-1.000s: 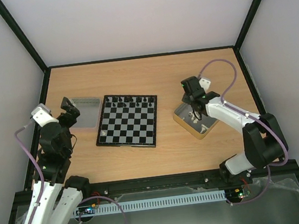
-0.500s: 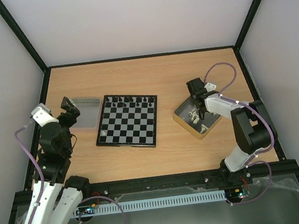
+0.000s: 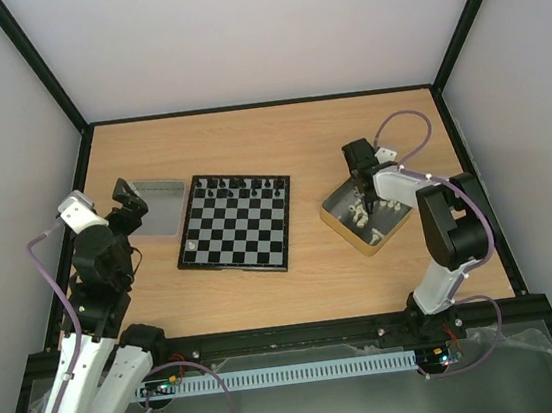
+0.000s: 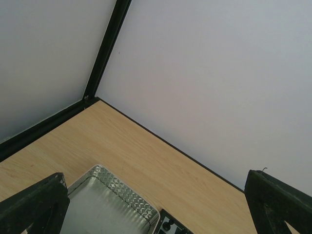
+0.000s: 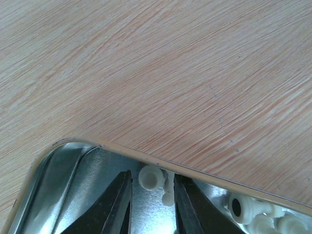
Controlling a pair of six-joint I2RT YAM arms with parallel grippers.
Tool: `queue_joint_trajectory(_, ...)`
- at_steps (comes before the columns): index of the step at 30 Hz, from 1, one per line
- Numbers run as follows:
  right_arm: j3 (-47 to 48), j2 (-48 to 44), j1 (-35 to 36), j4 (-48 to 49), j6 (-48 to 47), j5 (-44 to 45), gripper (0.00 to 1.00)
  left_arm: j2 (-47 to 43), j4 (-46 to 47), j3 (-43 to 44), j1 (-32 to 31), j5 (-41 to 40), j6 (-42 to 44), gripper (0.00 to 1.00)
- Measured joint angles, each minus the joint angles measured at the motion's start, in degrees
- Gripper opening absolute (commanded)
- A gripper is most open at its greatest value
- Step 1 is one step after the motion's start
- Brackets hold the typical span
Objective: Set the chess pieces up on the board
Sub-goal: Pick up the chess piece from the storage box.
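Right end effector (image 5: 152, 174) down in the gold-sided tin (image 5: 63, 165), jaws narrowly apart either side of a cream chess piece (image 5: 150, 177); pinching or not, cannot tell. More cream pieces (image 5: 253, 214) alongside. Left end effector (image 4: 155, 174) spread wide by the metal tray (image 4: 109, 207). Chessboard (image 3: 236, 230) on the surface (image 3: 317, 292), between tray and tin.

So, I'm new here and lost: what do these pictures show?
Two robot arms stand at a table. The wide picture looks down from above; the others come from a camera on each wrist. On the table: a board with black pieces along its far edge, a grey tray left of it, a gold tin of white pieces right of it. The left gripper is open and empty by the tray. The right gripper is in the tin, fingers slightly apart around one white piece.
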Motion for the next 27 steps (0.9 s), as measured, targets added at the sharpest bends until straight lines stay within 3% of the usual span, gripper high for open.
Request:
queue_joint_trajectory(6, 0.5, 2.0, -0.4, 0.8, -0.3, 0.0, 0.2, 0.0, 0.0, 0.0, 0.0, 0.0, 0.0, 1.0)
queue_joint_trajectory(15, 0.9, 3.8, -0.5, 1.1, -1.1, 0.5, 0.04, 0.0, 0.0, 0.0, 0.0, 0.0, 0.0, 1.0)
queue_joint_trajectory(20, 1.3, 3.7, -0.5, 1.1, -1.9, 0.7, 0.02, 0.0, 0.0, 0.0, 0.0, 0.0, 0.0, 1.0)
queue_joint_trajectory(27, 0.3, -4.1, -0.5, 0.3, -2.9, -3.5, 0.02, 0.1, 0.0, 0.0, 0.0, 0.0, 0.0, 1.0)
